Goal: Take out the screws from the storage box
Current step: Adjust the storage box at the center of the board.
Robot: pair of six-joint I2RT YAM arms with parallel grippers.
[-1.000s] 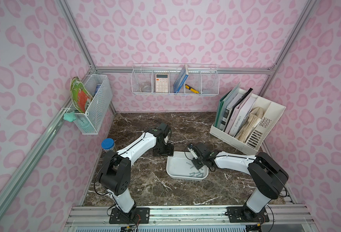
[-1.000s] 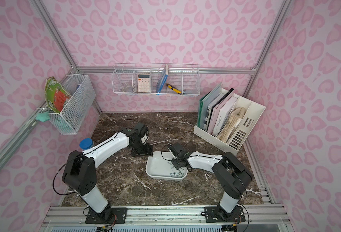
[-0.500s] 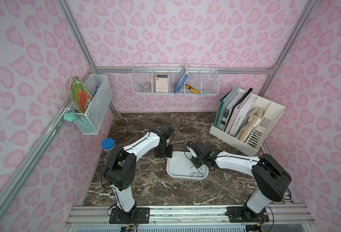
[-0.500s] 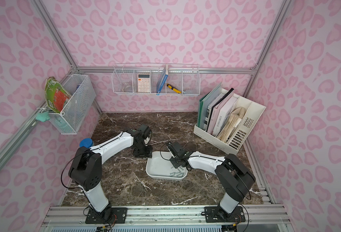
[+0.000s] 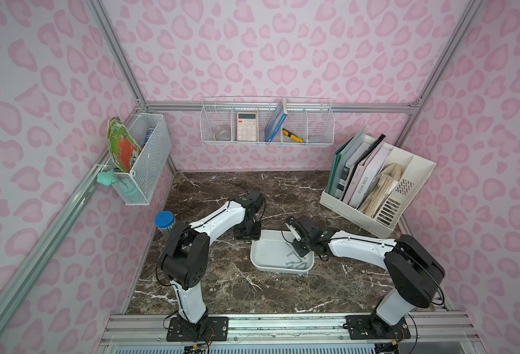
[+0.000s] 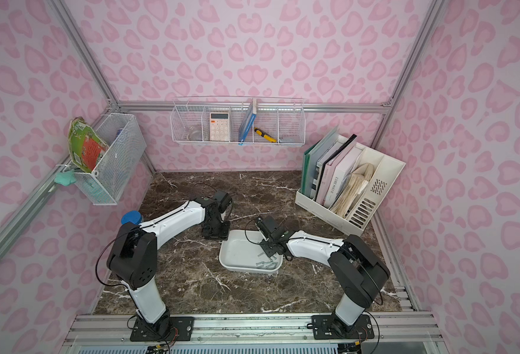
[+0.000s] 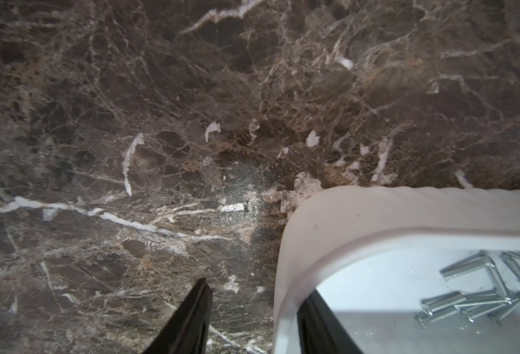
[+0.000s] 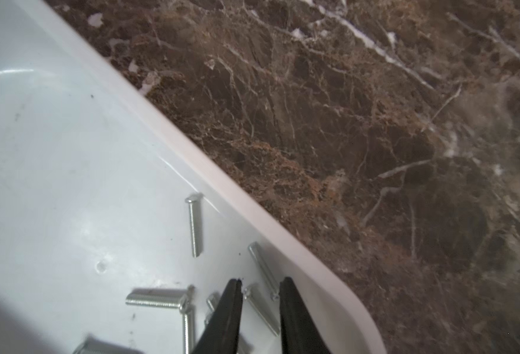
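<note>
The box [image 5: 269, 249] is lying on the table [image 5: 252, 294], and all the screws [image 5: 295, 263] that are showing are lying inside it, gathering along its wall on the side of the right arm [image 5: 359, 248]. The left claw [image 7: 255, 288] is partly open around the wall of the box at a corner away from the screws: one of its fingers [image 7: 191, 318] is standing outside the wall and the second one is standing inside. The right claw [image 8: 260, 283] is reaching down into the box, just over the screws. It is released: its fingers [image 8: 231, 306] are standing a little apart, and one screw is lying in the gap between them, on the floor of the box.
</note>
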